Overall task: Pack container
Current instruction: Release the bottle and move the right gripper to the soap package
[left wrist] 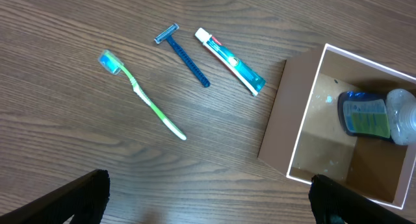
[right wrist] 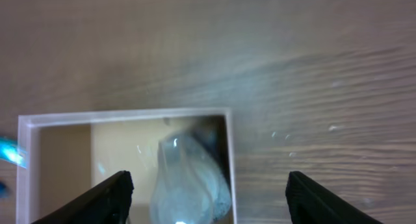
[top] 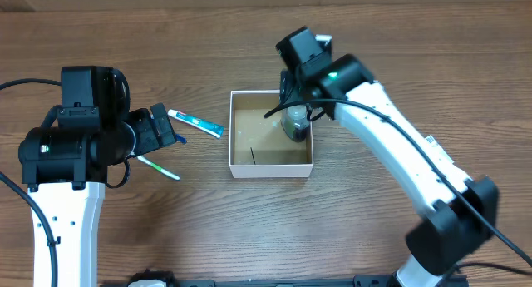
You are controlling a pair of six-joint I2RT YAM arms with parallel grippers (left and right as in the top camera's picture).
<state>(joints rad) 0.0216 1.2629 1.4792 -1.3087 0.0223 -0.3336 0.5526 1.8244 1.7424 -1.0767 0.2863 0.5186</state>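
The container (top: 232,134) stands near the middle of the table (top: 399,37). It is a small square box with white walls and a brown inside bearing a few dark marks. A clear bottle (top: 295,126) with a blue label (left wrist: 364,117) sits inside it, against the right wall and toward the far corner as seen from overhead.

The right arm (top: 391,141) reaches over that corner. Its jaws are spread wide on either side of the bottle (right wrist: 188,178): one finger (right wrist: 110,198) is near the bottle and the other (right wrist: 318,198) is well apart from it, so they grip nothing.

To the left of the container, three things lie on the bare wood, apart from one another. A toothpaste tube (left wrist: 231,60) is nearest the box but not touching it, a blue razor (left wrist: 184,55) lies just beside the tube, and a green toothbrush (left wrist: 143,97) lies farther out.

The left arm (top: 71,154) hangs above this group. Its jaws are parted wide, with nothing between them.
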